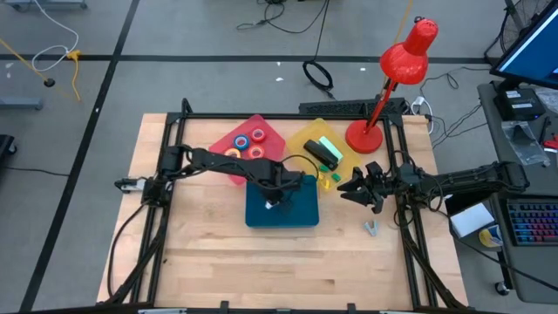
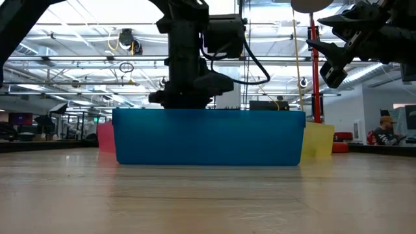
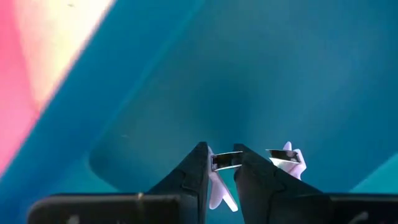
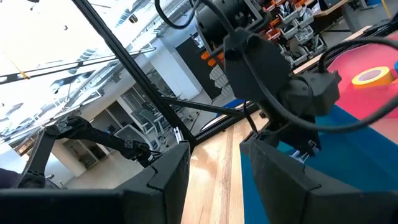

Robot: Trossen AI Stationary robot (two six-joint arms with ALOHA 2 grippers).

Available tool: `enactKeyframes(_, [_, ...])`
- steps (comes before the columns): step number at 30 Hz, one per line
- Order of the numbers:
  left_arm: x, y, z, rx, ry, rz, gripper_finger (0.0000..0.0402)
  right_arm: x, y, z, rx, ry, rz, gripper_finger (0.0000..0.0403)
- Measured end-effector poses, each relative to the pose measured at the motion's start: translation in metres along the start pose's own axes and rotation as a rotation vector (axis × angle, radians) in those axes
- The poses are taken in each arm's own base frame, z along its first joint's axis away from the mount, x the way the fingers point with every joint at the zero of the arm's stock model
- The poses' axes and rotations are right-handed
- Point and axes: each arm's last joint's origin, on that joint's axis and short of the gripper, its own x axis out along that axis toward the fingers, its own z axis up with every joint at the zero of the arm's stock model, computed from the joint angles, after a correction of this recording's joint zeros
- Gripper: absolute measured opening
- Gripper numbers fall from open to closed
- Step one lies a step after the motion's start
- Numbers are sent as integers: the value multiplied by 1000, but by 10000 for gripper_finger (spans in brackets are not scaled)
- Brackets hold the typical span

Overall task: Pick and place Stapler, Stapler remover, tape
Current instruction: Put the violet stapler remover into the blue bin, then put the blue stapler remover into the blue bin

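Here, on the bench (image 1: 200,253), one blue tray (image 1: 301,214) sits centre, with one pink tray (image 1: 266,131) and one yellow tray (image 1: 305,139) behind it. The left gripper (image 3: 221,171), low inside the blue tray, pinches a staple remover (image 3: 287,157); releasing it seems next. Four tape rolls (image 1: 248,145) lie in the pink tray, one stapler (image 1: 326,155) in the yellow. The right gripper (image 1: 353,187) hovers beside the blue tray, fingers parted.

bench (image 1: 200,253): pale wood, black frame round its edges | blue tray (image 1: 301,212): centre | pink tray (image 1: 270,135): far-left of the blue one, touching it | yellow tray (image 1: 305,139): far-right of the blue one | red desk lamp (image 1: 364,137): base at far right | small pale item (image 1: 372,228): right of the blue tray, type unclear
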Motion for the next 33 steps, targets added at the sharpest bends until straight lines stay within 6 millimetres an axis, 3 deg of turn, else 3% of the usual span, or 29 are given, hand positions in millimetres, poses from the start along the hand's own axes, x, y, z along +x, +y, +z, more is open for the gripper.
enactKeyframes(6, [10, -3, 2, 3, 16, -18, 91, 0, 0, 0, 0, 1, 3, 160])
enactKeyframes(16, [5, 3, 5, 40, 86, -123, 192, 0, 0, 0, 8, 1, 3, 160])
enactKeyframes(25, [-27, 21, 13, -18, 41, -184, 227, 0, 1, 1, 25, -4, 9, 160])
enactKeyframes(33, [-94, 22, -9, 91, -189, -169, 228, 0, 4, 0, 90, 44, 93, 161])
